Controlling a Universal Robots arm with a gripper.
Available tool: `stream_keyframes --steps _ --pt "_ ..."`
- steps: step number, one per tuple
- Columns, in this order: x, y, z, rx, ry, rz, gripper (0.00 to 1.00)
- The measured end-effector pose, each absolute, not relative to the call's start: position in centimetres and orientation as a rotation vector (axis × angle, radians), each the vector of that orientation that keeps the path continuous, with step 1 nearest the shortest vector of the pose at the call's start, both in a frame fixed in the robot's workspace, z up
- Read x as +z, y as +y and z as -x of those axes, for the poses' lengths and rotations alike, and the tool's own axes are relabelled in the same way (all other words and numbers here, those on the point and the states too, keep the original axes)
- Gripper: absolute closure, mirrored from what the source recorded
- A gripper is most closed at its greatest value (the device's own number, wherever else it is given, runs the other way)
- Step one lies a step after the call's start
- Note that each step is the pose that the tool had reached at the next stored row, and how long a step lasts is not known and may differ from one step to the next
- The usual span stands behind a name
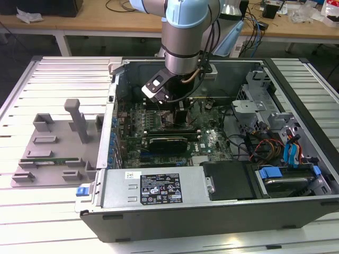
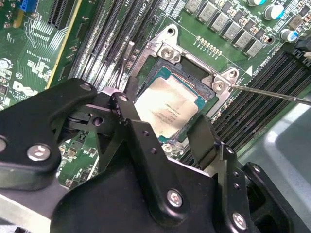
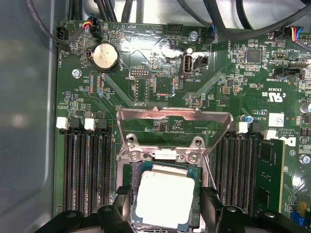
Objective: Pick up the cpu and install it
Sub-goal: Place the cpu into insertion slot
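The cpu [image 2: 170,107], a flat square chip with a silver-grey top, sits tilted just over the open socket [image 2: 194,73] on the green motherboard. My gripper [image 2: 165,112] straddles it with one black finger [image 2: 127,104] near one side and the other near the opposite side. It is not yet shut on the chip. In the first wrist view the cpu [image 3: 165,196] lies between the same fingers of the gripper [image 3: 166,208], below the raised metal load plate [image 3: 175,116]. In the exterior view the gripper [image 1: 174,112] reaches down into the open computer case [image 1: 212,217].
Memory slots [image 3: 87,170] flank the socket on both sides. A thin socket lever [image 2: 272,92] sticks out beside it. A green memory module stands in a slot on the board nearer the power supply [image 1: 153,188]. A grey tray [image 1: 58,148] rests outside the case, at the exterior view's left.
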State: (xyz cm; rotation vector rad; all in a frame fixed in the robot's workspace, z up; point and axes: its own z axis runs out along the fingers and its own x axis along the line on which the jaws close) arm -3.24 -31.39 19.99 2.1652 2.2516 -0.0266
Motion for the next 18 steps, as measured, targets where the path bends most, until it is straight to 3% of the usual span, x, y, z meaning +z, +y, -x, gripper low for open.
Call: stream_keyframes --steps 8,9,11,18 --pt "19.99 -31.39 3.24 -0.026 2.252 -2.165 0.32" --pt "19.99 -31.39 3.24 -0.027 2.252 -2.165 0.33" --pt "19.99 -31.39 3.24 -0.027 2.252 -2.165 0.46" --pt "20.08 -31.39 3.33 -0.031 2.249 -2.162 0.46"
